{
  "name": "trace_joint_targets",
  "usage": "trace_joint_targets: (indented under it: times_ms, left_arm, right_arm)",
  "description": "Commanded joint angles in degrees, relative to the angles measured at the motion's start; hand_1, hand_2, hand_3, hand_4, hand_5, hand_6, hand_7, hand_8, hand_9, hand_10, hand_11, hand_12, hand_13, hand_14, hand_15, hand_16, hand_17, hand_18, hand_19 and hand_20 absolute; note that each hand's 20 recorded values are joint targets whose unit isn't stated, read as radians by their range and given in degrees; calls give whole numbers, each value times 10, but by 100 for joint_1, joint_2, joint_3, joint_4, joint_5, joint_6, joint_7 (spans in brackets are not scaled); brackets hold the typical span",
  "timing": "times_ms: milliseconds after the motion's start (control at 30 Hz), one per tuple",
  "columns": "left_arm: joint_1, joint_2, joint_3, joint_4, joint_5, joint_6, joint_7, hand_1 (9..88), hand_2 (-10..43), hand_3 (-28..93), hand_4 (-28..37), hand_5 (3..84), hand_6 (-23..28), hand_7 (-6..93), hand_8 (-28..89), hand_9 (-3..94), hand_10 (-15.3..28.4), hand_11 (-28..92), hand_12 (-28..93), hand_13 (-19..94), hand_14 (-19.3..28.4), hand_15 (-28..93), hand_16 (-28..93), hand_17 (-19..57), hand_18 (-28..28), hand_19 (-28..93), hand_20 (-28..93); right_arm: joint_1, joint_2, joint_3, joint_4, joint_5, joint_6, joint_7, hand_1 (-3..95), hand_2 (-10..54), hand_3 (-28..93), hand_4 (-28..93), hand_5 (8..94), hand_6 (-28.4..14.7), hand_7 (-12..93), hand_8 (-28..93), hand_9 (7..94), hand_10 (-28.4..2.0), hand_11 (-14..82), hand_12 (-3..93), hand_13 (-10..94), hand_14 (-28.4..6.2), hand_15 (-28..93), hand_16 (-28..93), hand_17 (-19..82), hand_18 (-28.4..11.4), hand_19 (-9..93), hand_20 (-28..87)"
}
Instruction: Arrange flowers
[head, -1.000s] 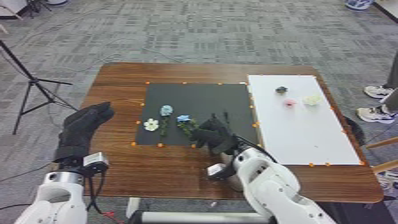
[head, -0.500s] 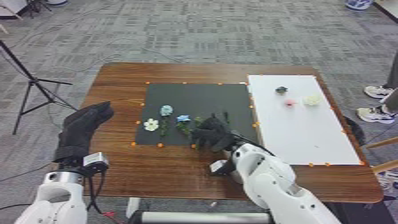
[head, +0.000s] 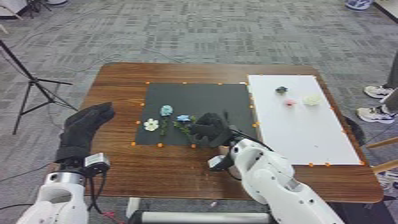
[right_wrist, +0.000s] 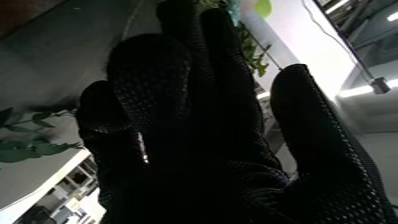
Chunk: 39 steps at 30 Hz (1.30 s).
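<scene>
In the head view, my right hand (head: 210, 129) is over the near right part of the black mat (head: 187, 95), its fingers curled. Just left of it lies a blue flower (head: 184, 118) with a leafy stem. Farther left are another blue flower (head: 166, 110) and a white flower (head: 151, 124). A thin green stem (head: 226, 116) lies under the hand. In the right wrist view, the same hand (right_wrist: 209, 145) has curled fingers, with green leaves (right_wrist: 253, 50) behind them and more leaves (right_wrist: 27, 150) on the thumbless side. My left hand (head: 82, 125) hovers open beside the mat.
A white board (head: 306, 132) lies right of the mat, bearing a dark flower head (head: 282, 90), a pink one (head: 290, 102) and a cream one (head: 312, 100). Small orange markers line both sheets. A black tripod (head: 32, 80) stands left of the brown table (head: 160, 175).
My right hand has shifted slightly forward over the mat, and its forearm has turned a little. The left hand and the flowers stay where they were.
</scene>
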Motion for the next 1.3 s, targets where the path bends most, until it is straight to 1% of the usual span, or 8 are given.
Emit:
trace_joint_targets:
  times_ms: [33,333,467,633,767,967,1133,1300]
  left_arm:
    - [25,-46,38,1,11,-29,-5,270,-27,719,-175,513,18,205,-78,508,127,214,144,406,162,186,4,62,116,85,178]
    - [54,-40,15,-16,13,-24,0,271,-28,719,-175,512,8,207,-79,508,127,213,144,406,162,186,4,62,115,84,178]
    - [57,-33,6,-17,11,-19,-10,271,-28,719,-175,513,8,208,-80,508,127,213,144,406,162,186,5,62,115,84,179]
    - [47,-38,28,-11,19,-13,2,271,-29,719,-175,513,9,207,-81,508,127,213,144,406,162,187,5,62,116,84,178]
    - [63,-42,34,-16,7,-3,27,272,-28,717,-175,513,10,206,-80,508,127,213,144,406,160,186,5,61,116,84,178]
    - [-11,-53,111,5,21,-38,28,272,-28,717,-175,512,10,205,-79,508,127,213,144,407,161,186,5,61,116,84,178]
    - [-8,-72,101,-6,17,-26,54,271,-28,717,-175,512,10,205,-79,507,126,213,144,406,161,186,5,61,116,85,178]
    - [50,-108,75,-26,12,-14,69,271,-28,718,-174,512,10,205,-79,508,127,213,144,406,162,186,5,61,116,84,178]
  right_arm:
    - [-58,9,141,-185,73,119,-92,246,176,631,-156,691,-14,191,-105,770,-137,121,115,829,-111,610,334,402,-267,919,537]
    - [-239,385,1027,-713,51,-15,-407,196,91,644,-141,684,-29,178,-99,748,-144,119,122,795,-125,614,337,375,-273,902,543]
    - [-143,836,1541,-605,-345,416,-647,230,14,637,-129,657,-26,181,-98,719,-142,120,130,720,-148,546,308,312,-265,801,541]
    - [192,1386,1735,4,-1016,1069,-832,244,-91,684,-164,581,-23,202,-104,661,-138,120,138,656,-152,484,289,269,-253,720,528]
    - [648,1608,1645,583,-1721,1332,-1026,254,-95,692,-205,539,-22,216,-108,638,-133,124,143,654,-147,487,287,270,-252,719,530]
    - [1405,1666,1354,1492,-2280,1435,-1037,255,-95,687,-231,535,-17,225,-111,639,-128,129,145,661,-141,505,294,279,-249,740,546]
    - [1569,1691,1309,1909,-2506,1237,-1282,258,-95,684,-235,553,-11,235,-117,649,-127,133,144,670,-143,525,299,285,-250,753,555]
    - [1393,1690,1410,2023,-2565,1037,-1415,259,-95,683,-233,563,-10,237,-121,656,-127,134,144,680,-139,540,302,293,-248,763,561]
